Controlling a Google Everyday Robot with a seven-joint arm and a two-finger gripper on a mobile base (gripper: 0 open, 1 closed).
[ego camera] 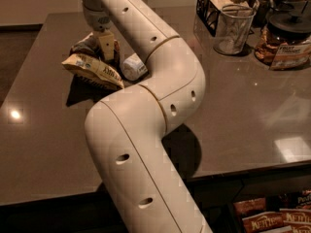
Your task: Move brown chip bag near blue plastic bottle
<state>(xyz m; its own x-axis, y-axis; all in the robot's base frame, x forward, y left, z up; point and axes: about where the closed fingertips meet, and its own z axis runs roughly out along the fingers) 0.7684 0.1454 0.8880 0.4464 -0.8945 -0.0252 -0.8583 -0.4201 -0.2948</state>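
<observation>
Camera view, upper left of the frame: the gripper (106, 46) is seen pointing down from the wrist, with its fingers (108, 42) opening around the crumpled upper part of the brown chip bag (91, 68). The jaws are judged to be spreading around the bag, not closed on it, though the bag's top is bunched up against the visible finger. The bag is tilted, its cream-yellow edge turned toward the lower left. A dark shadow is cast on the table (252, 110) below it, so the bag is judged to be partly clear of the surface and not resting flat. A pinch at the top was probably used because the crinkly bag offers no firm side to clamp.

Just to the right of the bag, the blue plastic bottle (133, 67) is found, pale and whitish, with part of it hidden behind the arm (165, 76). Whether bag and bottle are touching cannot be told, nor whether the bottle is upright. The bag is already close beside it, so the task is judged nearly complete, with the release now under way.

The arm is bent across the middle of the frame, and much of the table's centre is covered by it.

Well apart, at the upper right, a wire mesh cup (233, 28), a black wire basket (209, 6) and a labelled jar (286, 40) are grouped. Packaged snacks (265, 220) are stored below the table edge at the lower right.
</observation>
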